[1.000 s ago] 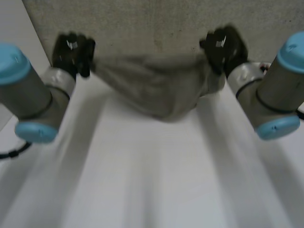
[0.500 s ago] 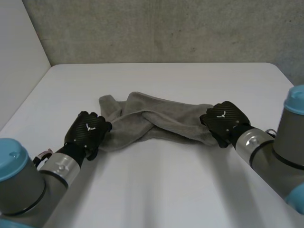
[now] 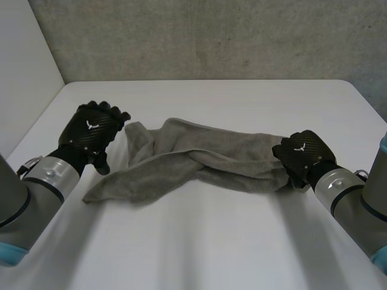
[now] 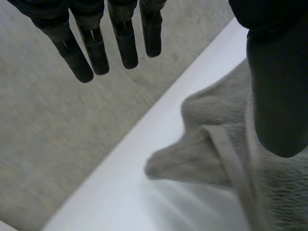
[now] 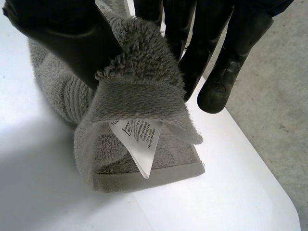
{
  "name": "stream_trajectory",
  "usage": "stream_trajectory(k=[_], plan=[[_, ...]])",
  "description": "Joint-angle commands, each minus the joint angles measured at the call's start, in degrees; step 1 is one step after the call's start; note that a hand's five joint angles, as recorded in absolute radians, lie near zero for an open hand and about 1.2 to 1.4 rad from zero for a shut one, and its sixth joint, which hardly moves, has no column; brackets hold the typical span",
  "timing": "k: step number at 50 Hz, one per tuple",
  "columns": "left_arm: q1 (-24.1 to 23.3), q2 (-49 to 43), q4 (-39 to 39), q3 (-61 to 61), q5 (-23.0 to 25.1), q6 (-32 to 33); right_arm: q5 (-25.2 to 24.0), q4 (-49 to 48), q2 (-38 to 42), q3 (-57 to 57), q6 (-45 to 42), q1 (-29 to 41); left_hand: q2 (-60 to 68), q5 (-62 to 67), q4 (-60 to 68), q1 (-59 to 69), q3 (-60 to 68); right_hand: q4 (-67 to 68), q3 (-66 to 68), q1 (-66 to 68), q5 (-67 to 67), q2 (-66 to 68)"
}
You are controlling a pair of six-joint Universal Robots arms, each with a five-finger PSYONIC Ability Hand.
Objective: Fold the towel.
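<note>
A grey towel (image 3: 199, 160) lies twisted and bunched across the middle of the white table (image 3: 199, 241). My left hand (image 3: 94, 130) hovers just beside the towel's left end with its fingers (image 4: 96, 45) straight and spread, holding nothing. That end of the towel (image 4: 216, 154) rests on the table under the thumb. My right hand (image 3: 302, 156) is shut on the towel's right end. In the right wrist view, fingers and thumb (image 5: 72, 43) pinch a corner of the towel (image 5: 139, 96) that carries a white label (image 5: 139, 144).
A grey wall (image 3: 211, 36) stands behind the table's far edge, and a white panel (image 3: 24, 78) rises at the left. Bare tabletop stretches in front of the towel.
A second ago both hands held the towel up in the air. It now lies on the table; my left hand has opened, let go of its end and moved away. My right hand drew rightward.
</note>
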Motion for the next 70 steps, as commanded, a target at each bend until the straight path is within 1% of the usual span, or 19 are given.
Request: stream_trajectory(k=[1, 8, 13, 33, 41, 43, 46, 48, 49, 50, 54, 56, 60, 61, 64, 65, 66, 68, 70], plan=[[-0.77, -5.94, -11.21, 6.44, -0.25, -4.25, -0.11, 0.14, 0.89, 0.33, -0.10, -0.03, 0.60, -7.12, 1.00, 1.10, 2.14, 3.37, 4.93, 3.78, 4.31, 3.96], [0.19, -9.54, -23.50, 11.71, -0.33, -7.84, -0.19, 0.05, 1.06, 0.42, -0.18, -0.20, 6.31, -1.41, 6.72, 6.81, 7.86, 3.37, 4.93, 3.78, 4.31, 3.96], [1.24, -9.54, -26.76, 12.77, -0.25, -11.01, -0.28, 0.05, 1.06, 0.25, -0.18, -0.99, 6.82, -0.90, 7.23, 7.32, 8.37, 3.37, 4.93, 3.78, 4.31, 3.96], [3.53, -13.23, -26.94, 12.77, -1.91, -10.93, -0.46, 0.05, 1.77, 0.33, -0.27, -1.43, 10.69, 2.97, 11.10, 11.19, 12.24, 3.37, 4.93, 3.78, 4.31, 3.96], [3.53, -13.32, -27.03, 12.24, -2.09, -10.76, -0.37, 0.05, 1.77, 0.07, -0.27, -1.87, 22.80, 15.08, 23.21, 23.30, 24.35, 3.37, 4.93, 3.78, 4.31, 3.96], [3.53, -13.32, -26.95, 12.16, -2.18, -10.76, -0.19, 0.05, 1.68, -0.10, -0.27, -1.87, 31.84, 24.12, 32.25, 32.34, 33.39, 3.37, 4.93, 3.78, 4.31, 3.96], [3.53, -13.23, -26.94, 12.24, -2.18, -10.76, -0.19, 0.14, 1.59, -0.28, -0.18, -1.87, 37.77, 30.05, 38.18, 38.27, 39.32, 3.37, 4.93, 3.78, 4.31, 3.96], [3.53, -12.80, -26.94, 12.68, -2.18, -10.76, -0.19, 0.23, 0.80, -0.89, -0.01, -1.96, 49.99, 42.27, 50.40, 50.49, 51.54, 3.37, 4.93, 3.78, 4.31, 3.96], [3.53, -12.79, -26.94, 12.68, -2.18, -10.76, -0.19, 0.23, 0.80, -0.90, -0.01, -1.96, 50.05, 42.33, 50.46, 50.55, 51.60, 3.37, 4.93, 3.78, 4.31, 3.96], [3.53, -12.27, -26.94, 12.94, -2.18, -10.76, -0.19, 0.40, 0.19, -1.42, 0.08, -1.96, 56.05, 48.33, 56.45, 56.55, 57.59, 3.37, 4.93, 3.78, 4.31, 3.96], [3.18, -11.30, -26.86, 14.53, -2.27, -10.67, 0.07, 1.37, -3.77, -3.44, 0.78, -1.70, 56.59, 48.87, 57.00, 57.09, 58.14, 3.37, 4.93, 3.78, 4.31, 3.96], [3.27, -6.76, -27.12, 16.71, -3.40, -10.75, -0.02, 3.29, -9.37, -6.42, 1.04, -1.43, 56.59, 48.87, 57.00, 57.09, 58.14, 3.37, 4.93, 3.78, 4.31, 3.96], [3.27, -0.93, -27.12, 19.19, -4.46, -10.67, -0.11, 8.58, -12.91, -12.67, 2.72, -1.61, 56.59, 48.87, 57.00, 57.09, 58.14, 3.37, 4.93, 3.78, 4.31, 3.96], [3.36, 1.42, -26.95, 20.67, -4.55, -10.67, -0.19, 12.76, -13.61, -16.94, 3.93, -1.70, 56.59, 48.87, 57.00, 57.09, 58.14, 3.37, 4.93, 3.78, 4.31, 3.96], [3.53, 5.56, -26.86, 23.92, -4.55, -10.93, -1.15, 23.55, -13.27, -25.99, 4.91, -1.96, 56.59, 48.87, 57.00, 57.09, 58.14, 3.37, 4.93, 3.78, 4.31, 3.96], [3.53, 5.58, -26.86, 23.93, -4.55, -10.93, -1.16, 23.61, -13.26, -26.03, 4.91, -1.96, 56.59, 48.87, 57.00, 57.09, 58.14, 3.37, 4.93, 3.78, 4.31, 3.96], [3.53, 6.97, -26.86, 25.24, -4.55, -10.93, -2.03, 29.09, -12.39, -30.12, 4.65, -1.96, 56.59, 48.87, 57.00, 57.09, 58.14, 3.37, 4.93, 3.78, 4.31, 3.96], [3.53, 7.60, -26.77, 26.22, -4.64, -10.93, -2.92, 34.07, -10.10, -33.68, 4.12, -1.96, 56.59, 48.87, 57.00, 57.09, 58.14, 3.37, 4.93, 3.78, 4.31, 3.96], [3.36, 6.99, -26.86, 27.44, -4.64, -10.58, -4.32, 42.03, -4.41, -38.93, 1.24, -2.22, 56.59, 48.87, 57.00, 57.09, 58.14, 3.37, 4.93, 3.78, 4.31, 3.96]])
